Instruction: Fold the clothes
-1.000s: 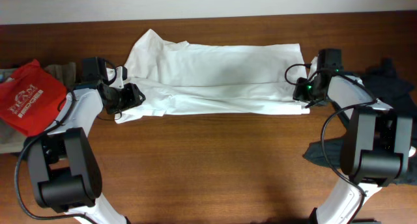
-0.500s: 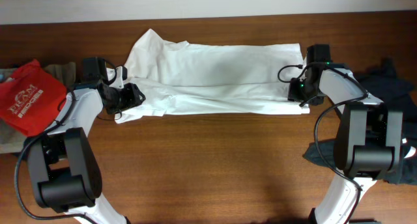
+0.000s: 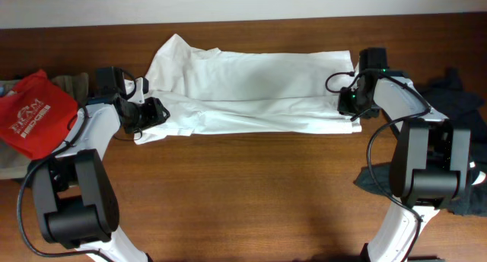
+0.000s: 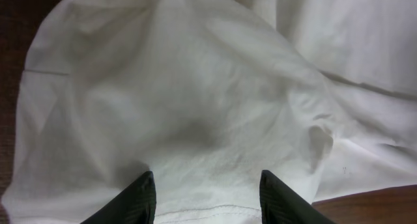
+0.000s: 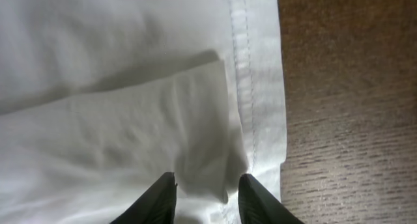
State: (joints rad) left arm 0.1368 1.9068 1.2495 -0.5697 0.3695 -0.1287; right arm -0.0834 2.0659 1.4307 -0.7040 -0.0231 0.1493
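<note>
The white T-shirt [image 3: 259, 87] lies in a long band across the far half of the table, folded lengthwise; its print is hidden. My left gripper [image 3: 149, 114] sits on the shirt's left end. In the left wrist view, the left gripper [image 4: 207, 199] is open, its fingers wide apart over flat cloth [image 4: 195, 87] and a stitched hem. My right gripper [image 3: 352, 103] is at the shirt's right end. In the right wrist view, the right gripper [image 5: 207, 199] is open and straddles a loose fold of cloth [image 5: 195, 120] beside the hemmed edge.
A red bag with white lettering [image 3: 30, 113] and a grey-brown cloth [image 3: 72, 83] lie at the far left. Dark garments [image 3: 456, 91] are piled at the right edge, with more [image 3: 373, 178] near the right arm's base. Bare wood [image 3: 243, 193] lies in front of the shirt.
My right gripper barely moved, but its fingers drew closer together at the shirt's right end. The left gripper and the shirt have not moved.
</note>
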